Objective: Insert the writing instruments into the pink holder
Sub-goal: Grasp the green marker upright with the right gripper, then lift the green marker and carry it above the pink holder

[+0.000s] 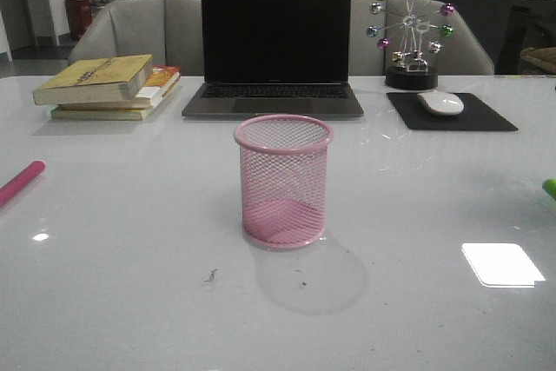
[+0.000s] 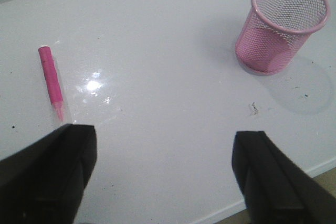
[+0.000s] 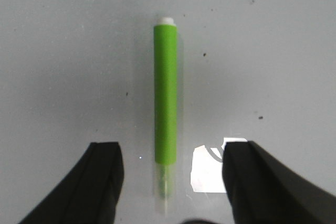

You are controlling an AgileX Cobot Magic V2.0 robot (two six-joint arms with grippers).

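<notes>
The pink mesh holder (image 1: 283, 182) stands upright and empty mid-table; the left wrist view also shows the holder (image 2: 282, 24). A magenta marker (image 1: 21, 182) lies flat at the table's left edge, and in the left wrist view this marker (image 2: 51, 81) lies beyond one finger. My left gripper (image 2: 165, 174) hangs open above bare table, holding nothing. The lime green marker (image 3: 166, 109) lies flat, its clear cap end between the spread fingers of my open right gripper (image 3: 170, 182), untouched. In the front view only a tip of the green marker (image 1: 549, 187) shows at the right edge; neither gripper appears there.
A laptop (image 1: 274, 49) stands behind the holder, a stack of books (image 1: 109, 86) at back left, a mouse (image 1: 440, 102) on a black pad (image 1: 452, 113) and a ball ornament (image 1: 410, 32) at back right. The table's near edge (image 2: 320, 169) lies close to my left gripper.
</notes>
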